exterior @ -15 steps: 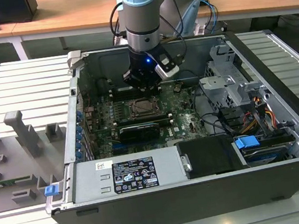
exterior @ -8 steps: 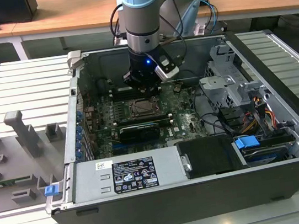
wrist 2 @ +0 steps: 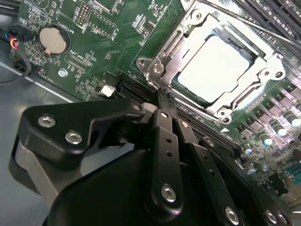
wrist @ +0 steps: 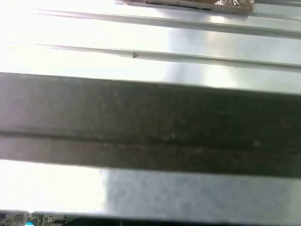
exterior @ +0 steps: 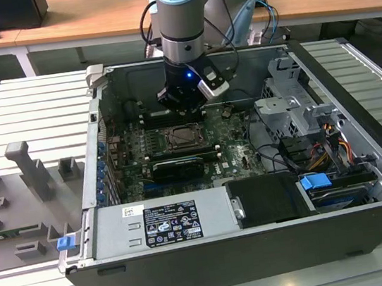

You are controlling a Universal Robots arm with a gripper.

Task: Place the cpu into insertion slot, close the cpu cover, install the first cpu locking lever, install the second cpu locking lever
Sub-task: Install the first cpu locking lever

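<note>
As seen now: cpu (wrist 2: 217, 70) seated in insertion slot (wrist 2: 181, 89).
Cover: cpu cover (wrist 2: 162, 59) down around chip.
Levers: latching unclear.
Jaws: gripper (wrist 2: 162, 101) closed, empty, beside slot.

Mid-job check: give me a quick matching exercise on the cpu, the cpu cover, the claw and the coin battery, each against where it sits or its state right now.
Things:
1. cpu
2. cpu cover
3. claw
4. coin battery

States or places:
A. round and silvery, on the green board away from the socket
B. seated in the insertion slot, bright metal top up
C. silvery frame lying down around the chip
D. black, tips by the socket's edge

Pairs: 1-B, 2-C, 3-D, 4-A
</note>
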